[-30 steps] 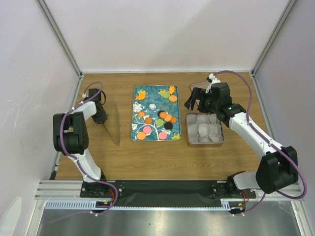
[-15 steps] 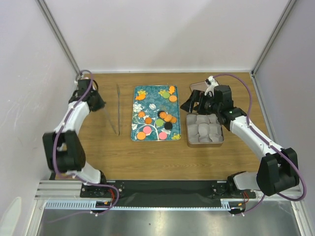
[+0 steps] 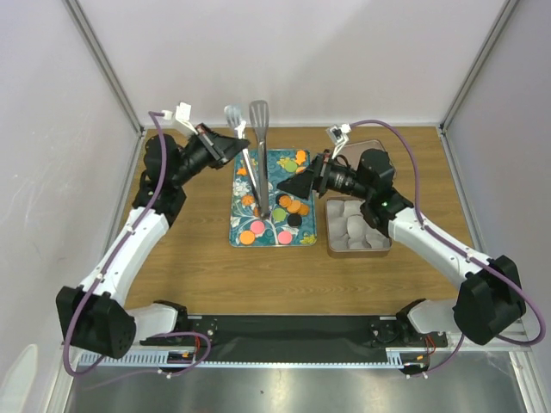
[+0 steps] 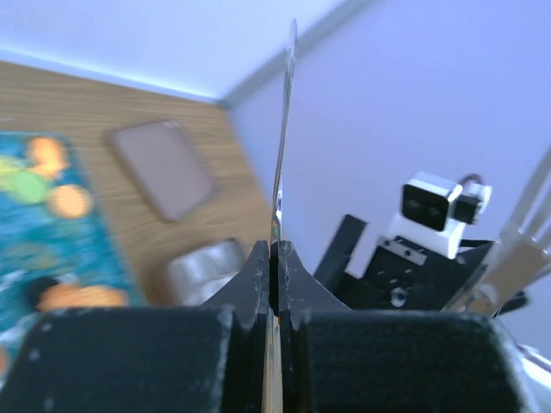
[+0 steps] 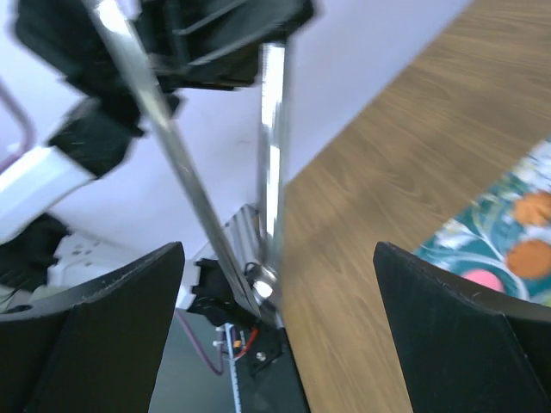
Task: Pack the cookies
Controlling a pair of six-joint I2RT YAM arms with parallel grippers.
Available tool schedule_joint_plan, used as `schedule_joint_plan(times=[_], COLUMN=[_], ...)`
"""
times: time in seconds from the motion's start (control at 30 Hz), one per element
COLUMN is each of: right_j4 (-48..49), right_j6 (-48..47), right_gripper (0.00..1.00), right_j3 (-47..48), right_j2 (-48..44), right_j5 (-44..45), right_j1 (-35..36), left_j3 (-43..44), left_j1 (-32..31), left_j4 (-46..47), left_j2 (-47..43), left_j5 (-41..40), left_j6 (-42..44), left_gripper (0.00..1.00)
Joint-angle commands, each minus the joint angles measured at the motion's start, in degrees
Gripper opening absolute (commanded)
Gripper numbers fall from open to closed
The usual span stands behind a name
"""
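The cookies (image 3: 294, 206) lie scattered on the teal flowered tray (image 3: 269, 169): orange, pink, black and green discs. They show blurred in the left wrist view (image 4: 69, 200) and at the edge of the right wrist view (image 5: 530, 257). My left gripper (image 3: 236, 148) is raised over the tray's left side and shut on metal tongs (image 3: 260, 146), whose flat ends point up at the camera. In the left wrist view my gripper (image 4: 274, 251) pinches a tong arm (image 4: 282, 155) edge-on. My right gripper (image 3: 299, 183) is open and empty, facing the tongs (image 5: 274, 163) from the right (image 5: 277, 248).
A square metal tin (image 3: 385, 249) with grey paper cups stands right of the tray, under my right arm. Its lid (image 3: 368, 145) lies behind it, also in the left wrist view (image 4: 164, 168). Walls close the table on three sides.
My left arm has lifted the tongs off the table at the left and swung them up over the tray. My right gripper has moved left from over the tin toward them.
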Motion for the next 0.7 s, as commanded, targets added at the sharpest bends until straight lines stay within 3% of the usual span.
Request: schedule_joint_plan(times=[0.0,0.37,0.67], right_j4=[9.60,16.00,21.39], right_j6=[2.11,2.19,6.68], right_gripper=[1.00,1.00,1.00], right_j3=[2.97,2.71,3.15], right_j2=[0.41,1.38,1.12], right_j5=[0.29,4.16,5.03], right_j1=[1.90,5.77,6.39], left_j3=[-1.00,-1.18,-1.88], left_j1=[-1.51,-5.82,-6.78], left_j4=[18.78,36.17,41.20], left_j2=[1.88,7.51,9.80], left_j5=[5.67,6.46,6.64], left_j6=[-12.58,-24.54,-26.49], left_gripper=[0.00,0.00,0.00])
